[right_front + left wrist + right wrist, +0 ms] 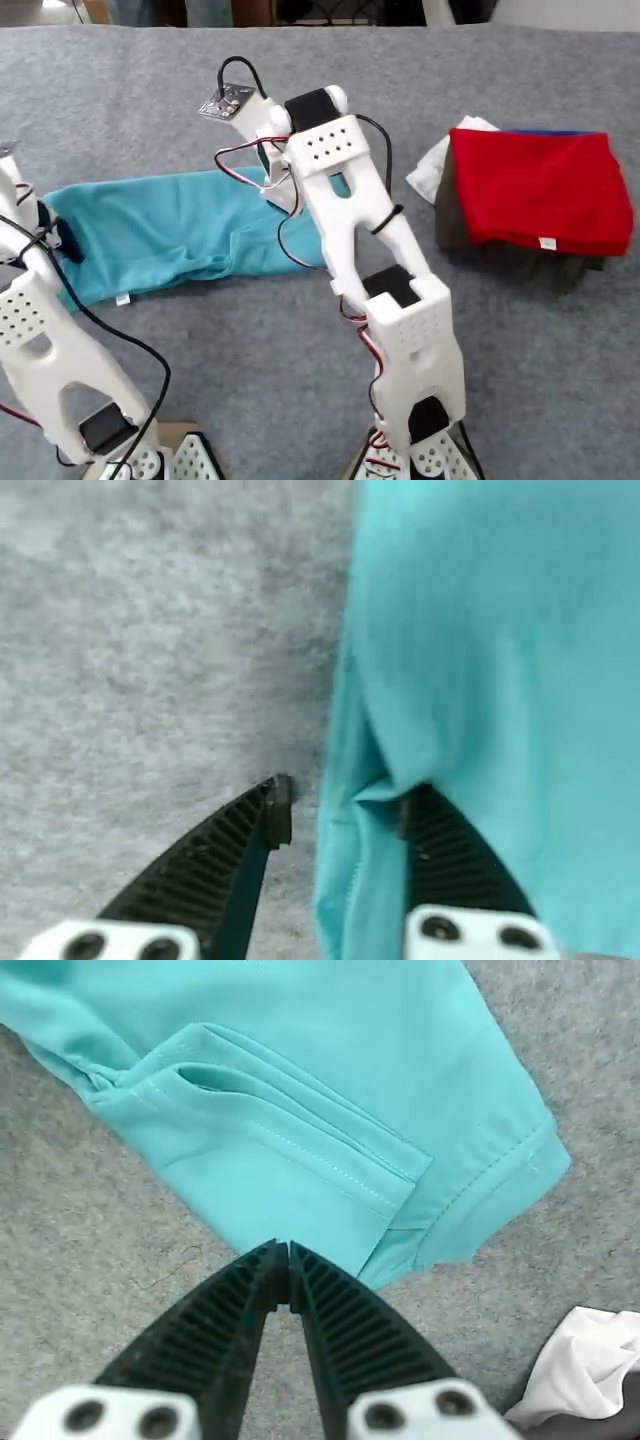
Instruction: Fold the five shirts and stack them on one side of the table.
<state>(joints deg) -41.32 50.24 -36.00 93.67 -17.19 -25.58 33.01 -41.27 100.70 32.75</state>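
A teal shirt (pixel 170 235), folded into a long strip, lies across the left half of the grey table. My left gripper (pixel 55 232) is at its left end. In the left wrist view that gripper (pixel 345 805) is open and straddles the shirt's (pixel 500 680) edge, one finger on the table and the other on the cloth. My right gripper (pixel 285 198) is at the strip's right end. It is shut (pixel 288 1258), with its tips just off the hem of the teal shirt (pixel 300 1080). A folded red shirt (pixel 540 190) tops a stack at the right.
Under the red shirt lie dark, blue and white garments, and a white corner (pixel 432 168) sticks out toward the right arm; the white cloth (pixel 590 1370) also shows in the right wrist view. The grey table cover (pixel 250 380) is bare in front of the teal shirt.
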